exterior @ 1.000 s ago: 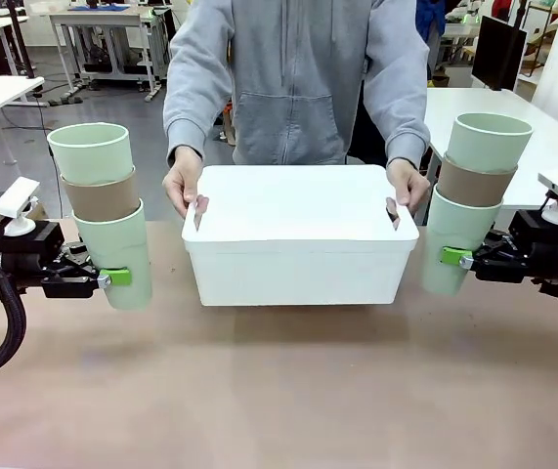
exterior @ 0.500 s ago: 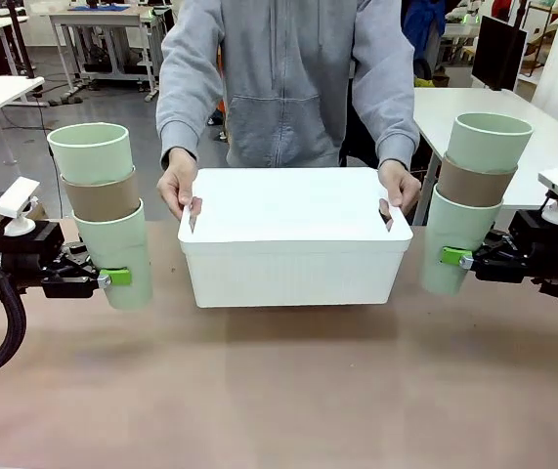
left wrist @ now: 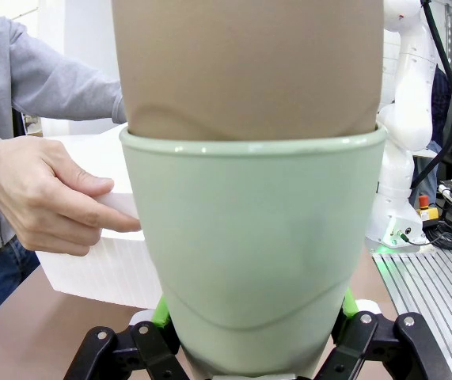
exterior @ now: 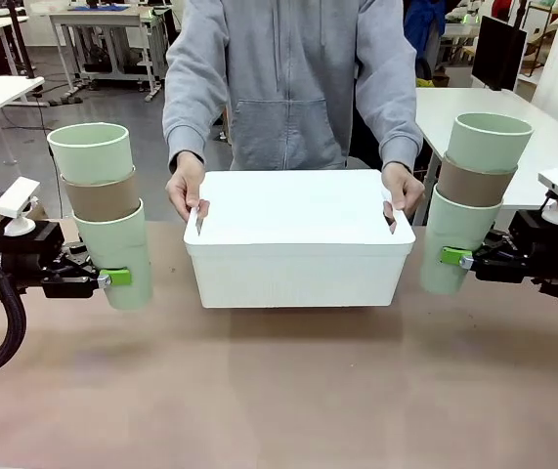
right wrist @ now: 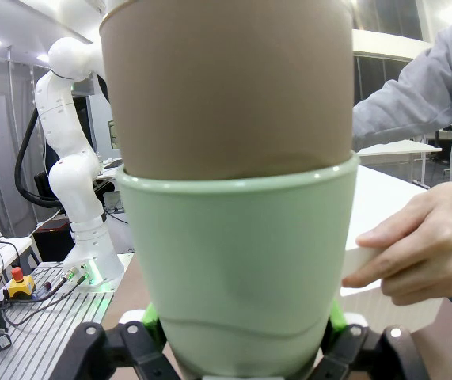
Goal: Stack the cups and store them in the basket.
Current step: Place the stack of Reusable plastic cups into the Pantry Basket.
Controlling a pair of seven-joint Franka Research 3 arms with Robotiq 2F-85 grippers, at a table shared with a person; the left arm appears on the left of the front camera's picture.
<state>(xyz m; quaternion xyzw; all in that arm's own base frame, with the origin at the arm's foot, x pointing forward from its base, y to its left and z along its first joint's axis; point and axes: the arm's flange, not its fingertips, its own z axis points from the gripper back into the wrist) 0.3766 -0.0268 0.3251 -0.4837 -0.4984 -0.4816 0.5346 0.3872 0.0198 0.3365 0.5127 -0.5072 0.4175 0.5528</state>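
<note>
Frame left: left gripper [exterior: 119,278] clamped on the bottom mint cup of the left stack [exterior: 103,210], held upright, clear of the table [exterior: 279,391]. Centre: one white basket [exterior: 298,264]; person's hand [exterior: 185,186] on one end handle, second hand [exterior: 403,189] on the other, likely steadying it for loading. Frame right: right gripper [exterior: 451,257] gripping the right stack [exterior: 474,195] the same way. Count: two stacks of three, four mint cups, two tan.

Front view mid-distance, facing the person [exterior: 293,88] across the table [exterior: 279,391], wrist views pressed close behind held cups [left wrist: 253,237], all sharing the basket [exterior: 298,244]
</note>
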